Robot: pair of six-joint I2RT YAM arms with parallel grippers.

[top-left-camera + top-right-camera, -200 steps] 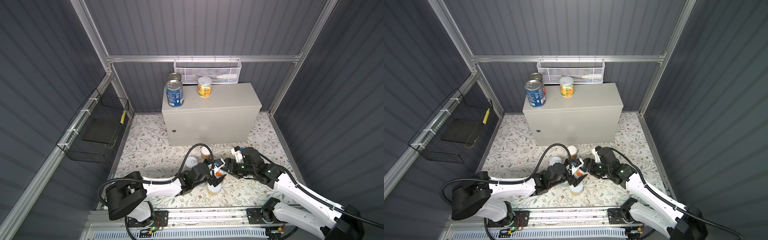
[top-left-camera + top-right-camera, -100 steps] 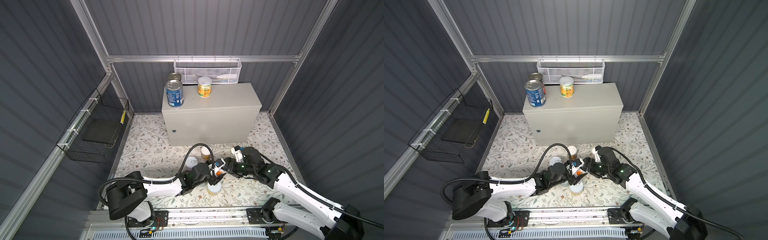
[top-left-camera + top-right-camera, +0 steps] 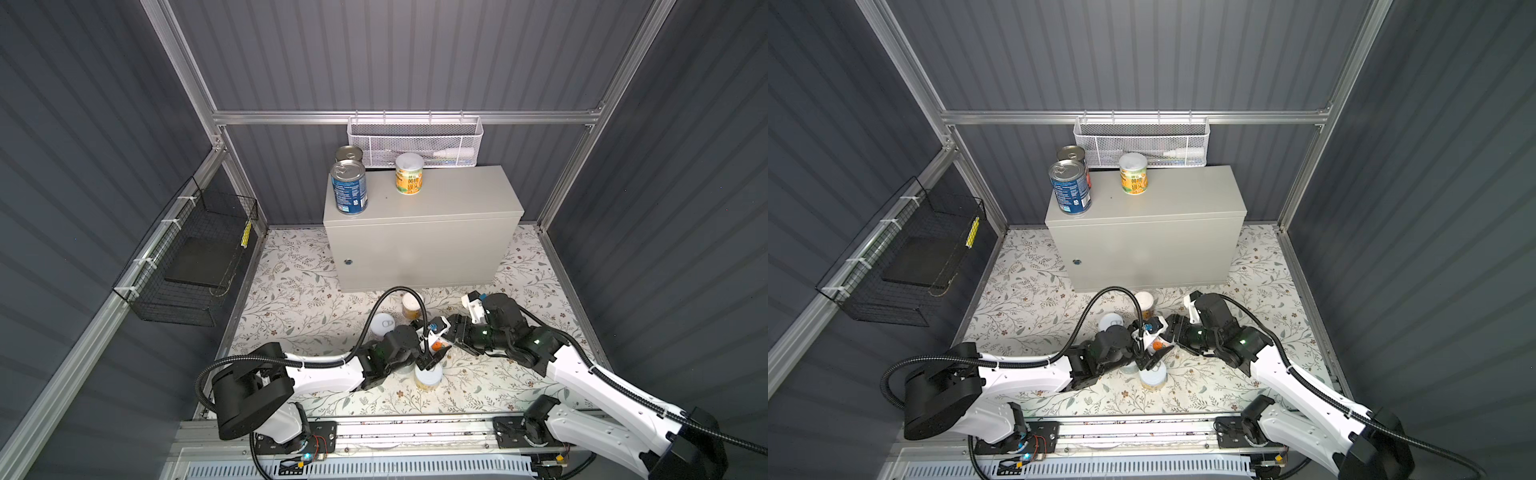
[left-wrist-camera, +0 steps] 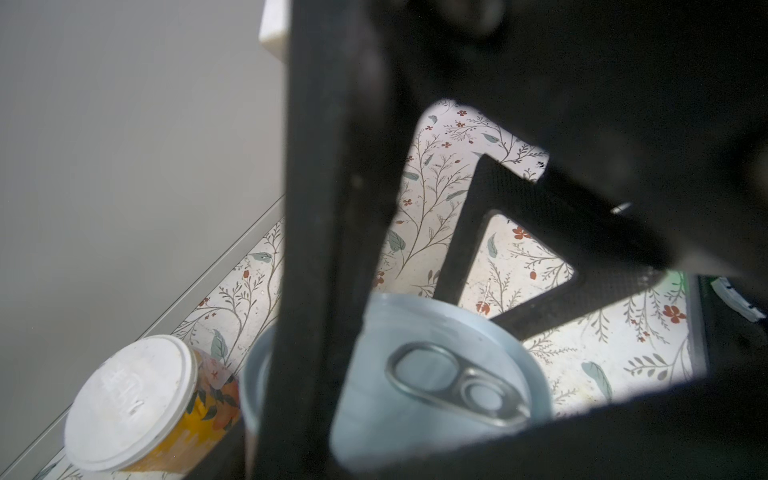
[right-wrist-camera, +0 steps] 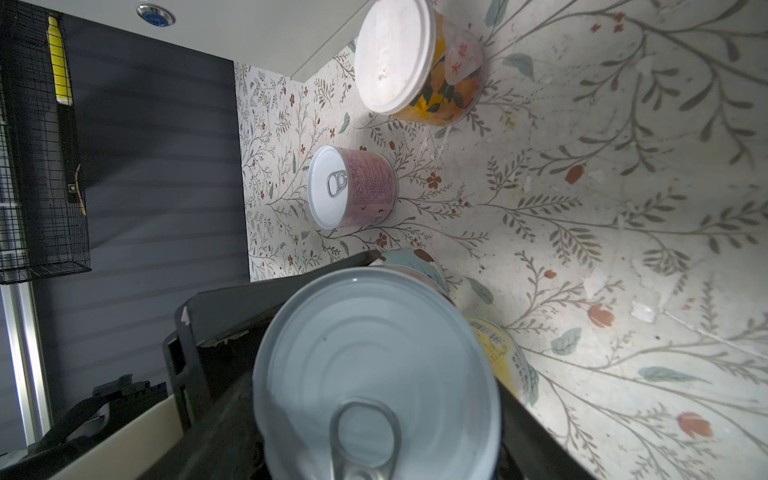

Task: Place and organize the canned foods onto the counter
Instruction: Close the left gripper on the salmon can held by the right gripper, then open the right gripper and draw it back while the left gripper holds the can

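atop the counter [image 3: 449, 195], front blue-label can [image 3: 349, 189] upright, long axis vertical

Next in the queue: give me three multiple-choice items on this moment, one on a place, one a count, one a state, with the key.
1. The pink-labelled can stands: A on the counter; B on the floral floor; C in the right gripper.
2. Cans on the counter: A two; B five; C three.
3. The right gripper is: A shut on a pull-tab can; B open and empty; C out of view.
Key: B, the right wrist view shows it on the floor; C, front silver-lidded can, rear silver-lidded can, orange-labelled can; A, it clasps the can in the right wrist view.
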